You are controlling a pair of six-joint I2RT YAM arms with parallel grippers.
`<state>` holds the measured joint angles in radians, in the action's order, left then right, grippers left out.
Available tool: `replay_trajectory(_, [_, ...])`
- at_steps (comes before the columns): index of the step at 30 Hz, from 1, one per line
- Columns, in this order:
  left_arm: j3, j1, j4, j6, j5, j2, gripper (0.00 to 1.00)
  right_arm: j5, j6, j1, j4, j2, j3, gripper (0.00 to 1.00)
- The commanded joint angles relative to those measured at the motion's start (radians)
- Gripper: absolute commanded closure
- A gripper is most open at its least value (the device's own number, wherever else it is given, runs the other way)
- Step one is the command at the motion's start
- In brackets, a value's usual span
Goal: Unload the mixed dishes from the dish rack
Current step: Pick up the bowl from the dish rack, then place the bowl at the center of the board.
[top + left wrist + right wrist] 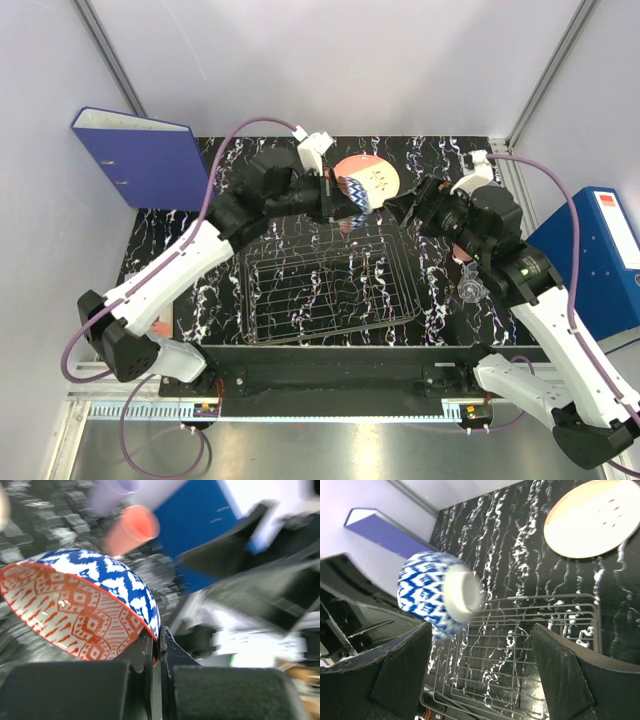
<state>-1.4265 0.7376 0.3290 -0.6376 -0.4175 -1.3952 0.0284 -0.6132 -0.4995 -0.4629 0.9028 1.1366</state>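
Bowl (85, 600) rim pinched between left fingers (65, 690).

The top camera looks steeply down on the dish rack (330, 285) from its near side; both wrist cameras (left one blurred) sit close, sharing the blue-and-white patterned bowl (437, 595).

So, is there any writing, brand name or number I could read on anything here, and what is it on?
None can be read.
White label on the right blue binder: too small to read.
Small marks on the pink plate: too small to tell whether they are writing.
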Motion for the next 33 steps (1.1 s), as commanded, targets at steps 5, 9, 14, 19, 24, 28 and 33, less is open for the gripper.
replay_trajectory(5, [-0.083,0.078,0.600,0.521,0.533,0.172,1.00,-0.105,0.059,-0.007,-0.292,0.129,0.294,0.13])
replay_trajectory(9, [0.038,0.225,0.613,0.723,0.632,0.266,1.00,-0.058,0.104,-0.007,-0.423,0.289,0.435,0.14])
replay_trajectory(14, [0.153,0.348,0.608,0.886,0.611,0.317,1.00,0.044,0.161,-0.013,-0.525,0.398,0.497,0.15])
replay_trajectory(19, [0.199,0.384,0.559,1.021,0.491,0.291,1.00,0.148,0.176,-0.022,-0.502,0.424,0.465,0.16])
replay_trajectory(24, [0.245,0.497,0.522,1.199,0.490,0.269,1.00,0.226,0.202,-0.062,-0.507,0.447,0.462,0.16])
replay_trajectory(28, [0.236,0.513,0.519,1.291,0.500,0.220,1.00,0.269,0.211,-0.094,-0.519,0.469,0.465,0.16])
replay_trajectory(33, [0.199,0.511,0.528,1.401,0.529,0.136,1.00,0.260,0.213,-0.164,-0.566,0.521,0.485,0.18])
